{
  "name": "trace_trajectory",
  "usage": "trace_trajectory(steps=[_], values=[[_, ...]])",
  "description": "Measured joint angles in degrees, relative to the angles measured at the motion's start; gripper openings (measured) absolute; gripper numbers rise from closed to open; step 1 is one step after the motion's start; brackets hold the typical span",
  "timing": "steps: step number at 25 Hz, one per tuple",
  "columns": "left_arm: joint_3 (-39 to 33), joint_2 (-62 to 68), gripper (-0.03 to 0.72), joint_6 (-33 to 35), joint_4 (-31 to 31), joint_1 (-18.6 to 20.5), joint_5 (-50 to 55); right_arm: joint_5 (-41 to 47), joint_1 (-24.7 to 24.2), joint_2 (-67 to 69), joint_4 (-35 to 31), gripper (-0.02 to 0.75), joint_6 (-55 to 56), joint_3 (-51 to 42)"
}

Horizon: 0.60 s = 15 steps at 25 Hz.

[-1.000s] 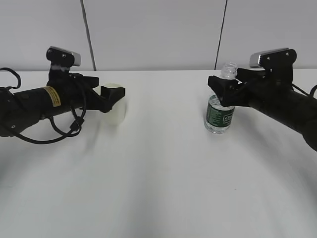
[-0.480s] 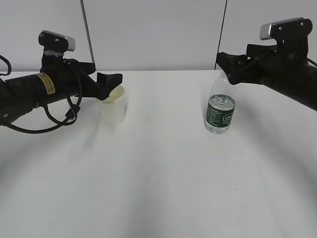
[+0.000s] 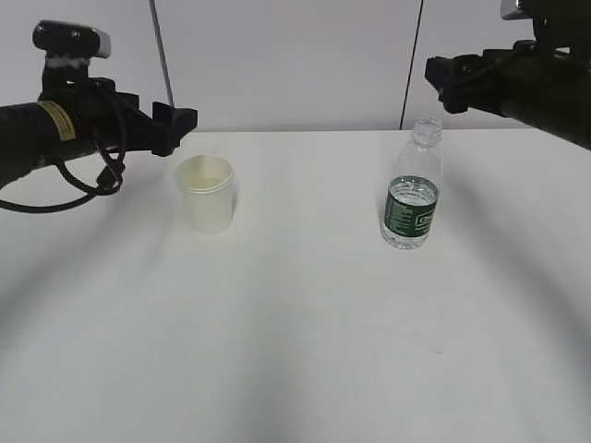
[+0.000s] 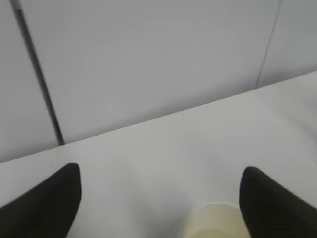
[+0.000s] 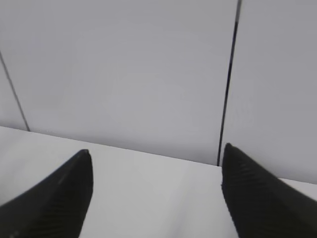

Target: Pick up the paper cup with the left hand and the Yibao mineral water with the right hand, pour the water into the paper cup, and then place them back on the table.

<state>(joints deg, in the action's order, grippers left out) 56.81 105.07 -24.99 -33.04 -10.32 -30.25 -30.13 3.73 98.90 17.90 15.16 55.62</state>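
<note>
The paper cup (image 3: 210, 196) stands upright on the white table (image 3: 295, 323), left of centre. The capless Yibao mineral water (image 3: 412, 197) stands upright to the right, with water (image 3: 413, 190) up to the top of its green label. My left gripper (image 3: 180, 125) hovers open, up and to the left of the cup, holding nothing. In the left wrist view the left gripper (image 4: 161, 171) is wide open, with the cup's rim (image 4: 213, 221) low by the right finger (image 4: 277, 208). My right gripper (image 3: 441, 72) hangs open above the bottle. The right wrist view shows the right gripper (image 5: 157, 151) empty, the bottle out of view.
A pale panelled wall (image 3: 295, 65) with dark seams runs behind the table's back edge. Loose black cables (image 3: 97, 175) hang under the left arm. Nothing else stands on the table.
Both grippers have lifted up and drawn back, the left away from the cup, the right off the bottle's neck. The cup and the bottle stay standing on the table.
</note>
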Motion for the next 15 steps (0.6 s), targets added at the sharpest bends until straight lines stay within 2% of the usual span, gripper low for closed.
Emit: trace_trajectory(steps=[1,6,13,14,15], values=[[0.0,-0.9,0.591,0.0,1.0,0.5,1.5,0.0,0.0,0.0,0.0,0.596,0.0,0.0],[0.0,-5.3,0.589,0.0,3.0,2.7,9.6,10.9,0.0,-0.3,-0.3,0.594,0.1,5.5],[-0.3,-10.3,0.543,0.0,3.5,5.5,17.8,22.3,0.0,-0.3,-0.5,0.594,0.2,11.8],[-0.3,-10.5,0.538,0.0,3.8,5.7,19.2,28.3,0.0,-0.3,-0.5,0.594,0.2,14.5],[0.1,-10.9,0.535,0.0,4.6,5.8,21.6,30.7,0.0,-0.3,-0.6,0.594,0.2,15.5]])
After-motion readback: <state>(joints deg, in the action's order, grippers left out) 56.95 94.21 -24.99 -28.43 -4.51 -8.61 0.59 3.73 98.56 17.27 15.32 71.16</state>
